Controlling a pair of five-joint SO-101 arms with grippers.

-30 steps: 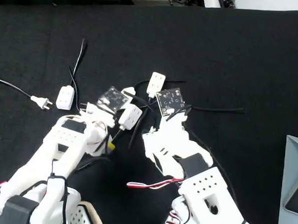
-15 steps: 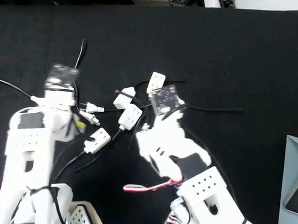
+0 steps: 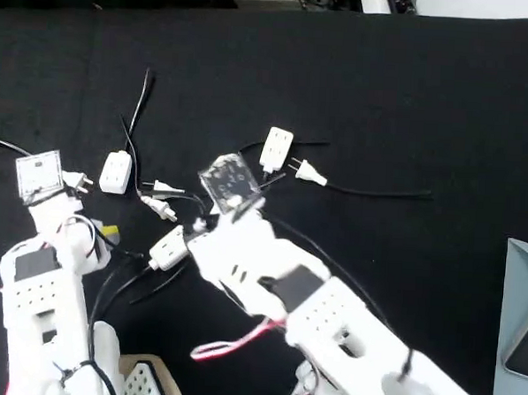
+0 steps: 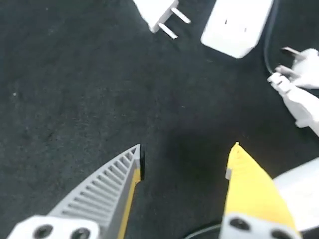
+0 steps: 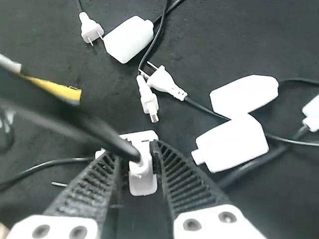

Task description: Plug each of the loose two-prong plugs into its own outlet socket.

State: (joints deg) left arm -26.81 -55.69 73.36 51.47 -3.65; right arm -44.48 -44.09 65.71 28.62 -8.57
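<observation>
Finds the right arm [image 3: 269,277] swung leftward since a second ago, the left arm [image 3: 38,283] drawn out toward the left edge of the worktop [image 3: 428,100]. Nearest, clamps the right tool [image 5: 135,155] on a white plug [image 5: 142,181]. Spreads the left tool [image 4: 186,147] above bare worktop, grasping nothing. Beyond, leaves twin plugs [image 5: 167,85] lying loose together, spare sockets [image 5: 230,142] just beside; farther, an end socket [image 3: 276,148] near a lone plug [image 3: 310,172]. Shows no prongs seated anywhere: barely begun by the look, one plug gripped, every pairing outstanding.
</observation>
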